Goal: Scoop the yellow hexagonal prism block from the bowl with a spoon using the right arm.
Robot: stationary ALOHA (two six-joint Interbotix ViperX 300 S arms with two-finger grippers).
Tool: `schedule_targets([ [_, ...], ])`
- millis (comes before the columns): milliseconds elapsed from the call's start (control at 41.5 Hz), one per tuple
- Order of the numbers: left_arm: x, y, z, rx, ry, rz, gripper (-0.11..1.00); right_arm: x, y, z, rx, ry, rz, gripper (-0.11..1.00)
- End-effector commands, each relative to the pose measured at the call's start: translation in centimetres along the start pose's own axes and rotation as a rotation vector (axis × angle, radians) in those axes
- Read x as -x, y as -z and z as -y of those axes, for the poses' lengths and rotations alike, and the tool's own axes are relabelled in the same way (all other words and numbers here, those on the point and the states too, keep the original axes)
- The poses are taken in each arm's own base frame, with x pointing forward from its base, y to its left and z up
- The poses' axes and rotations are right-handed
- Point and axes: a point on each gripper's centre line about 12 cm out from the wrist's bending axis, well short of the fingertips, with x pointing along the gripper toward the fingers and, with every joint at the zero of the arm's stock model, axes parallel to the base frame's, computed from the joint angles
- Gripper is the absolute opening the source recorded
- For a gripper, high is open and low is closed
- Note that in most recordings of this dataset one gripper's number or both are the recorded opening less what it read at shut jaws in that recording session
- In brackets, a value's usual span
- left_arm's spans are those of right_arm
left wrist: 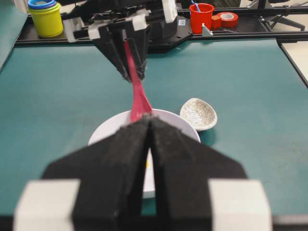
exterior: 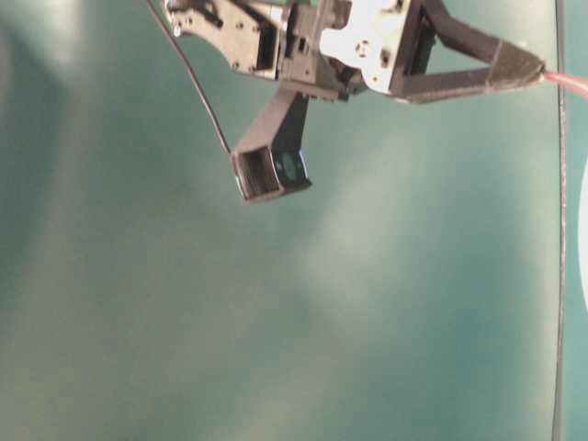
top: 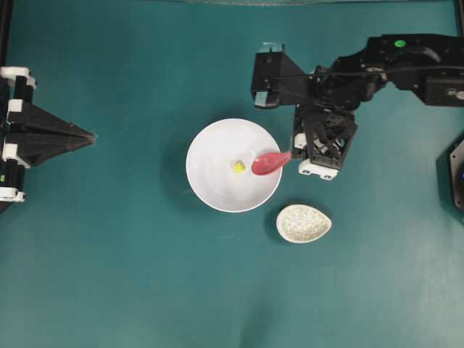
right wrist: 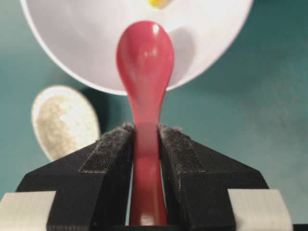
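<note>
Right claw [top: 293, 154] clamped on the handle of the pink-red spoon [top: 270, 162], scoop over the white bowl [top: 210, 185], yellow block [top: 238, 167] inside the bowl just beside the scoop — speckled rest [top: 303, 222] near the rim, left claw [top: 93, 136] closed, empty, well apart.

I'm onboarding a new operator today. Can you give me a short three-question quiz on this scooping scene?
1. True or false: the right claw is shut on the pink-red spoon.
2. Where is the yellow block? A) in the white bowl B) in the spoon's scoop C) on the speckled spoon rest
3. Fill in: the left claw is ____.

Key: 1 true; 2 A; 3 shut
</note>
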Motion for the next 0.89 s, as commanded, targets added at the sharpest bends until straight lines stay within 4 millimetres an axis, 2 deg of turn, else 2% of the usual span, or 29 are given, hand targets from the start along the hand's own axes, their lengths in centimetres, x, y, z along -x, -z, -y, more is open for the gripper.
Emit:
schedule_targets([
  [0,-0.2,-0.3,0.0,-0.003,0.0,0.005,0.0,1.1,-1.1,-0.1,0.019,0.013,0.023,0.23],
  [361,-0.2,-0.3,0.0,-0.002,0.0,0.005,0.0,0.8,-2.1,0.0,0.025,0.016,0.024,0.23],
  [867,-0.2,-0.4,0.0,-0.003,-0.002,0.011,0.0,-1.8,-2.3,-0.2,0.041,0.012,-0.022,0.23],
])
